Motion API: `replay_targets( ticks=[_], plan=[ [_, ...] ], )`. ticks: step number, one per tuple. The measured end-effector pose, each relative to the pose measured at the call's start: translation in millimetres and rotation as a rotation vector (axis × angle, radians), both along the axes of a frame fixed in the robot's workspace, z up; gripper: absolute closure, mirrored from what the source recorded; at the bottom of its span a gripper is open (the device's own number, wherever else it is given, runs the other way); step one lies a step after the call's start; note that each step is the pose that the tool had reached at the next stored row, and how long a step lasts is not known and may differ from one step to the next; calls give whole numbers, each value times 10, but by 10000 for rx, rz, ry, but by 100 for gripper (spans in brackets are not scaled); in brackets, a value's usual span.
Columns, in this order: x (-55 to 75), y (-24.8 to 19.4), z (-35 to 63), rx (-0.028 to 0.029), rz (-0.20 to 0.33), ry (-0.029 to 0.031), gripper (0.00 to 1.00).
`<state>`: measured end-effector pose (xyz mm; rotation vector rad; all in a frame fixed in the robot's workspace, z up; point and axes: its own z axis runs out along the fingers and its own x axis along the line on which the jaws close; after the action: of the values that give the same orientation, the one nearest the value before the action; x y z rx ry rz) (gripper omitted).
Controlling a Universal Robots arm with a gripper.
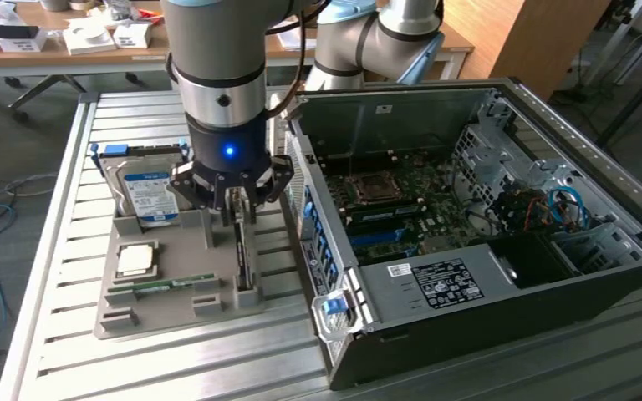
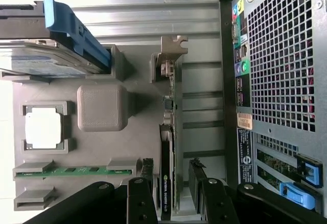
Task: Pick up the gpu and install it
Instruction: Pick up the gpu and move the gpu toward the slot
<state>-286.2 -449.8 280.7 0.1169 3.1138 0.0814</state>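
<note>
Now my tool point(image 1: 236, 199) hangs wide open over the gpu point(image 1: 243, 255), a finger on either side, not closed on it. The card stands on edge in the grey holder point(image 1: 131, 313) on the worktop point(image 1: 187, 368), at the exterior view's left of the open computer case point(image 1: 466, 276). It is a thin dark board with a black label strip and a grey metal bracket at its far end.

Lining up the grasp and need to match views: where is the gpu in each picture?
Exterior view: the gpu stands on edge in the grey holder, on its computer case side, under the gripper.
Wrist view: the gpu is seen edge-on, between the holder's raised block and the case.
Shared landmark: the blue-framed hard drive in the same holder.
</note>
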Motion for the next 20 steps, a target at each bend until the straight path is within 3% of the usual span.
replay_targets(
  ticks=[7,20],
  plan=[
    [0,-25,-6,2,0,-3,58],
    [1,-26,-185,1,-39,-1,58]
  ],
)
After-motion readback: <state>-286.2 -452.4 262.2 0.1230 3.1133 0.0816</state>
